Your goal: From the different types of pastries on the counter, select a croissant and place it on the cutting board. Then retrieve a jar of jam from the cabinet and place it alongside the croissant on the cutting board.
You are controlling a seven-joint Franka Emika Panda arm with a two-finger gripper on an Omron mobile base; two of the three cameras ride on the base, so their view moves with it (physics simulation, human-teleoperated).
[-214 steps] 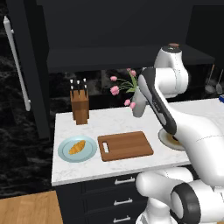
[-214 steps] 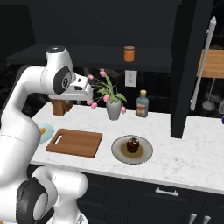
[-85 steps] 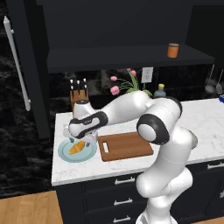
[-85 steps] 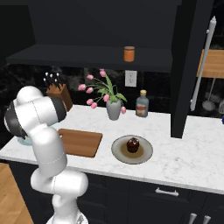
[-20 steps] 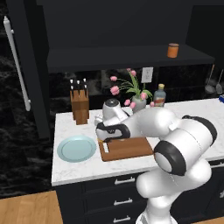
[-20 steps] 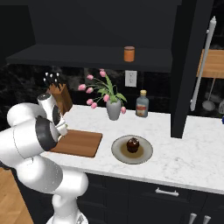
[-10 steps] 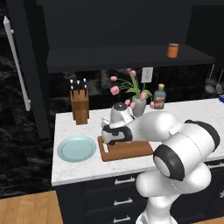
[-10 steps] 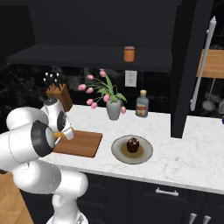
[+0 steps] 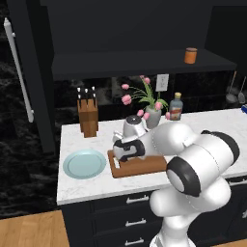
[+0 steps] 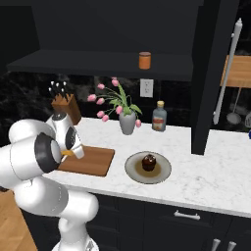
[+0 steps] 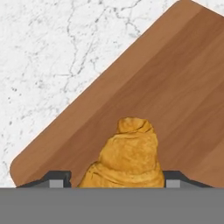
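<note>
The golden croissant (image 11: 127,158) sits between my gripper's (image 11: 116,180) two dark fingertips (image 11: 57,179), which are shut on it just above the brown cutting board (image 11: 170,96). In the left base view my gripper (image 9: 126,157) hangs low over the left end of the cutting board (image 9: 144,166). A bit of the croissant (image 10: 65,153) shows orange at my hand in the right base view. The orange-brown jar of jam (image 9: 191,55) stands on the black cabinet's shelf ledge (image 9: 144,62). The dark brown round pastry (image 10: 148,162) rests on a grey plate (image 10: 162,174) on the counter (image 10: 206,181).
An empty light-blue plate (image 9: 84,164) lies left of the board. A knife block (image 9: 88,118), a vase of pink tulips (image 9: 153,116) and a red-labelled bottle (image 9: 175,106) stand along the back of the counter. My own arm curves over the board's right half.
My gripper has carried the croissant a little to the right and lower, further over the cutting board's left end. The other things have stayed put.
</note>
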